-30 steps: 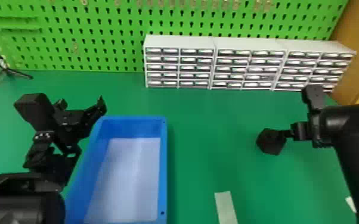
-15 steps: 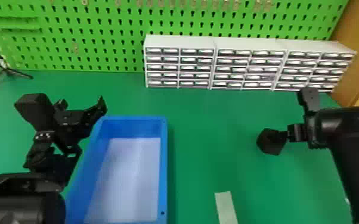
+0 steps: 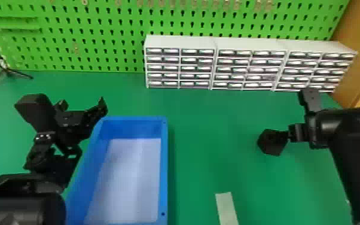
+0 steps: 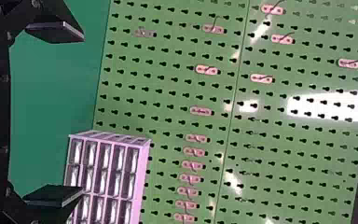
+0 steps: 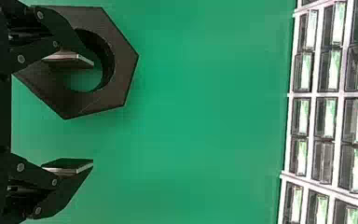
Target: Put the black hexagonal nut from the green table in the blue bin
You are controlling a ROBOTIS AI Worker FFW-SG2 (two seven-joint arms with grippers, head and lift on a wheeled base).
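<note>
I'm holding the right gripper [image 3: 294, 115] at the black hexagonal nut [image 3: 270, 147], its jaws standing wide apart, one finger [image 5: 72, 58] showing across the nut's hole. The nut is sitting on the green table [image 3: 209, 167], well to the right of the blue bin [image 3: 164, 167]. I'm keeping the left gripper [image 3: 82, 104] near the bin's far left corner, its jaws parting widely, with nothing between them.
</note>
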